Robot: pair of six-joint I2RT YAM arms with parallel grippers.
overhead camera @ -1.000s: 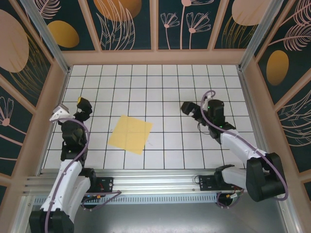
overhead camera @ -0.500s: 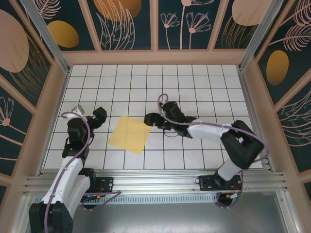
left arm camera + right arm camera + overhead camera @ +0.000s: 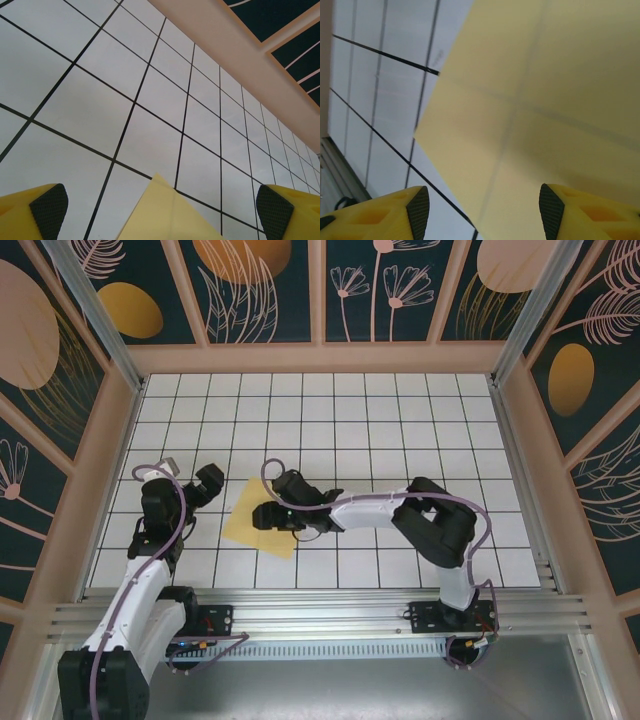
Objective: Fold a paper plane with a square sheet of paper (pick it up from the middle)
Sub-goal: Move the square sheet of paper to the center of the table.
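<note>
Reaching across the lower middle of the top view, the right gripper (image 3: 268,515) hangs over the square sheet of paper (image 3: 245,522), which lies flat and unfolded on the white grid table (image 3: 400,420), left of centre. In the right wrist view its 2 black pads (image 3: 418,212) stand apart at the bottom edge, pinching nothing, with yellow paper (image 3: 545,75) filling the upper right. 2 grid lines show faintly through it and cross ahead of the fingertips. This placement probably suits a pick-up from the sheet's middle.

The left gripper (image 3: 208,480) sits just beside the sheet's left corner, spread wide. In the left wrist view that corner (image 3: 165,217) pokes up between its 2 pads (image 3: 47,205), untouched. It probably waits to take an edge once the paper lifts.

No other object lies on the table. The right arm's own forearm (image 3: 370,508) spans the tiles to the sheet's right. An aluminium rail (image 3: 320,625) borders the bottom, and patterned walls (image 3: 270,290) enclose the rest. Flat thin paper offers little to grip.
</note>
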